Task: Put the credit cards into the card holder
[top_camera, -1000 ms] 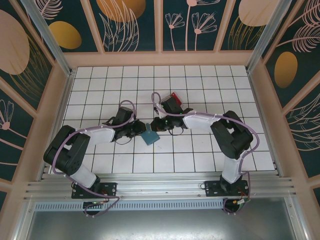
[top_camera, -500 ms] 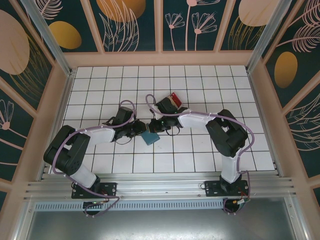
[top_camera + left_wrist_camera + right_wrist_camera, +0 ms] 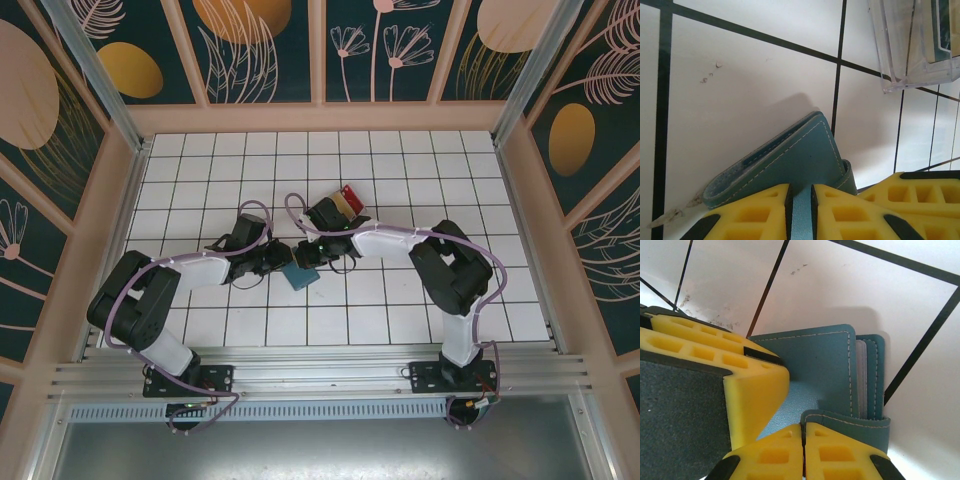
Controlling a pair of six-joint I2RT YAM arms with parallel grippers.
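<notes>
The teal wallet [image 3: 790, 155], pinched by the left pincer [image 3: 801, 196] (right pincer [image 3: 803, 435] pressed shut at its flap), could be yanked loose if overpulled.

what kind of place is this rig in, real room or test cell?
Likely a purpose-built robot test cell, not a real room: a white tiled floor boxed in by wood-framed printed leaf panels, with an aluminium rail along the near edge.

Card holder [image 3: 905, 45] and, seemingly, wallet [image 3: 299, 274] on tiled table [image 3: 400, 300]
</notes>
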